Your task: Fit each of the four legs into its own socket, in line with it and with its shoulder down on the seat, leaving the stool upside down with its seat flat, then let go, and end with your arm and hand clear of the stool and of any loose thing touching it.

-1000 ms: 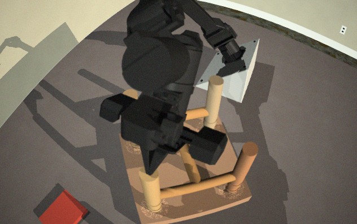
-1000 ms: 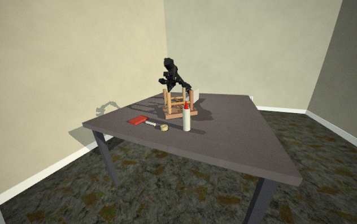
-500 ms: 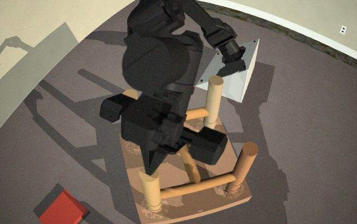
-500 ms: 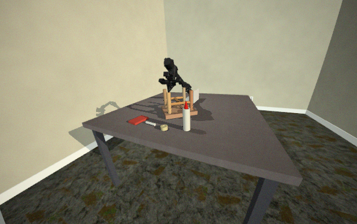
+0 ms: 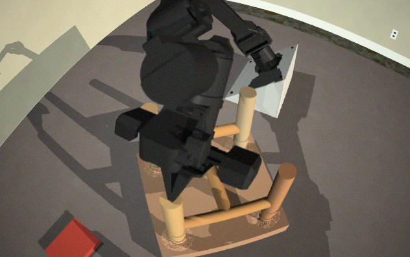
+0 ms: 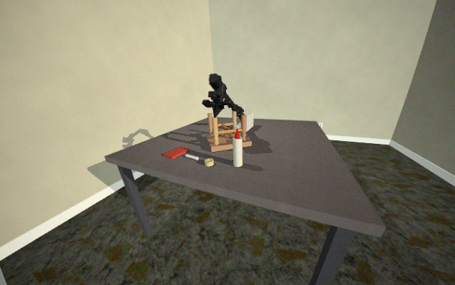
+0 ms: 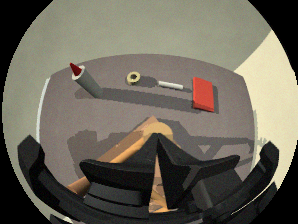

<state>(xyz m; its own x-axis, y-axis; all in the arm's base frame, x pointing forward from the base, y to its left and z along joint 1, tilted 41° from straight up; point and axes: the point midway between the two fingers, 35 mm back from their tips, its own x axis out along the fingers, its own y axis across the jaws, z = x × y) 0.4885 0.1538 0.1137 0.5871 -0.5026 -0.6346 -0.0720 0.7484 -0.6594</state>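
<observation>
Above round pale-wood leg point(image 5: 173, 217) point(image 6: 215, 131) point(image 7: 158, 129): claw point(image 5: 172, 198) point(image 6: 215, 116) point(image 7: 156, 136), black, tapered (tips pressed together).

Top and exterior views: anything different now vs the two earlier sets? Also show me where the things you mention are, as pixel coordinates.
No visible change. Nothing moved, nothing taken hold of or let go. The arm's pose, the upside-down stool's seat point(image 5: 220, 236) point(image 6: 231, 147), its legs and the red block point(image 5: 68, 241) point(image 6: 176, 152) point(image 7: 203, 93) all match.
</observation>
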